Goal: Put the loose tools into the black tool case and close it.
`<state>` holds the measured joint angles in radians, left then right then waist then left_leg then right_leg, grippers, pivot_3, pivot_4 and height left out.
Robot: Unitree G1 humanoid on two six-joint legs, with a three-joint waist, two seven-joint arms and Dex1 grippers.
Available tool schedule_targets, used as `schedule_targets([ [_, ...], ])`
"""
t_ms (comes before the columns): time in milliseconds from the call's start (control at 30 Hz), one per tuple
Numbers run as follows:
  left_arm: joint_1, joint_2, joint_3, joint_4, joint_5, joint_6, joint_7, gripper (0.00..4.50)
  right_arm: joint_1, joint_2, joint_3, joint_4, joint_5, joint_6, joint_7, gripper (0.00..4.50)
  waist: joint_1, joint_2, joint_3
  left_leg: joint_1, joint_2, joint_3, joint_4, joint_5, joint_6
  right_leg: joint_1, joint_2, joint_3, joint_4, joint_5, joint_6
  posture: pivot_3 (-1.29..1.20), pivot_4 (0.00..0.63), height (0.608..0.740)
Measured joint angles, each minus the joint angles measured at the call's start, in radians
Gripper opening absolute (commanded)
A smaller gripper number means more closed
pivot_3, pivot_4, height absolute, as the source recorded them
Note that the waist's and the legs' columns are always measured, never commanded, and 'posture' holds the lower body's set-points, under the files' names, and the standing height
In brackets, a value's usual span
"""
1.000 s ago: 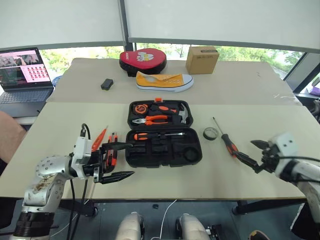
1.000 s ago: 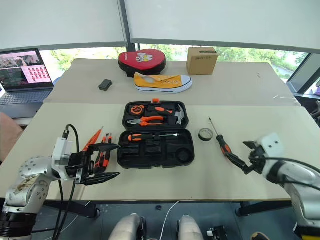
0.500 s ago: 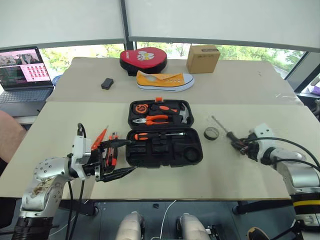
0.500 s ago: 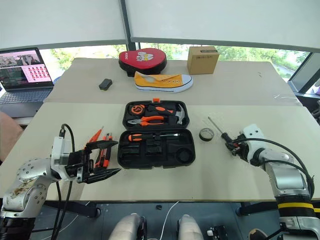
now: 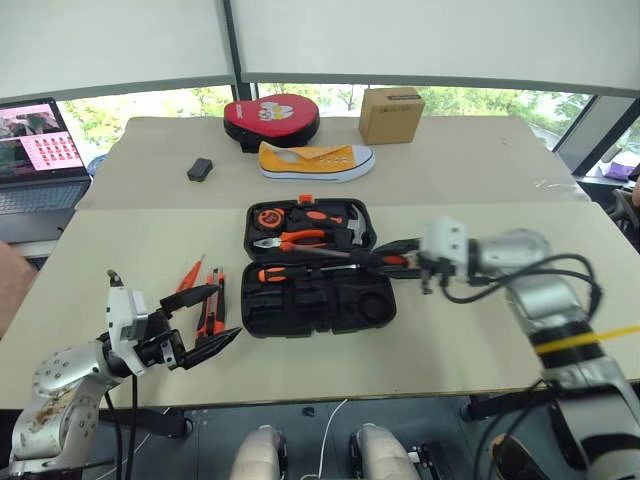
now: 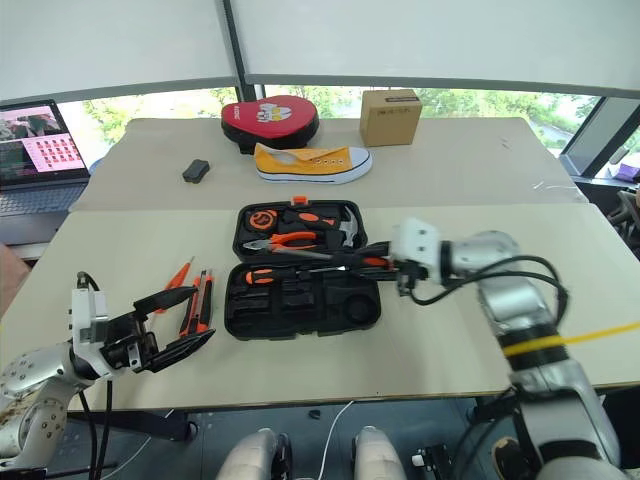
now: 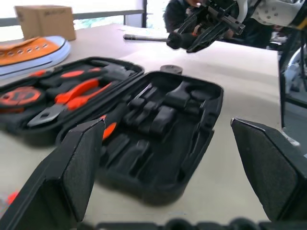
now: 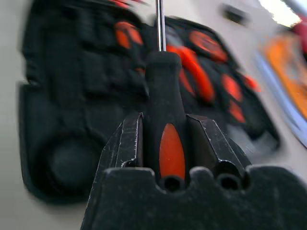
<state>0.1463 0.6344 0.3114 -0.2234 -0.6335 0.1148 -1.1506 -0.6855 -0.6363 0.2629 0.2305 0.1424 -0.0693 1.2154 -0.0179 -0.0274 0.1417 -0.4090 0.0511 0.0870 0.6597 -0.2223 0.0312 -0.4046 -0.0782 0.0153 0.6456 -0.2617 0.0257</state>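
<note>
Head cams: tool case (image 5: 318, 270) lies open mid-table, one screwdriver (image 5: 300, 272) already in a slot of its front half. Right gripper (image 5: 415, 262) is clamped on a second screwdriver (image 5: 385, 259), held over the case's right edge, shaft pointing across the case. Left gripper (image 5: 200, 320) is spread wide, empty, near the table's front edge. Just beside it, left of the case: tester (image 5: 188, 277) and knife (image 5: 212, 308), loose on the table.

Left wrist cam: fingers (image 7: 76, 167) wide apart, nothing between them, facing the case.

Right wrist cam: jaws pinch the screwdriver's handle.

Tape roll (image 7: 169, 68) sits on the table beyond the case.

Progress: four tools in, one in transit, three loose, lid to close.
</note>
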Motion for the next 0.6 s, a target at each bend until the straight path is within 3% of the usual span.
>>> schedule_targets([
  [200,0.033,-0.002,-0.001,-0.015,0.006,-0.005,0.015,4.50,-0.070,0.070,0.119,0.117,-0.128,-0.004,0.019,1.03,0.018,0.000,0.000,-0.001,-0.001,0.001,0.001,0.000,0.000,-0.001,-0.002,0.000,0.000,0.000,0.000,0.00,0.150,0.740],
  [600,0.069,-0.008,-0.003,-0.043,0.014,-0.009,0.041,4.50,-0.139,0.103,0.118,0.257,-0.192,-0.053,0.006,1.03,0.005,0.000,0.000,0.001,0.000,0.001,0.000,0.000,-0.001,0.000,-0.001,0.000,0.001,0.000,-0.001,0.00,0.150,0.740],
])
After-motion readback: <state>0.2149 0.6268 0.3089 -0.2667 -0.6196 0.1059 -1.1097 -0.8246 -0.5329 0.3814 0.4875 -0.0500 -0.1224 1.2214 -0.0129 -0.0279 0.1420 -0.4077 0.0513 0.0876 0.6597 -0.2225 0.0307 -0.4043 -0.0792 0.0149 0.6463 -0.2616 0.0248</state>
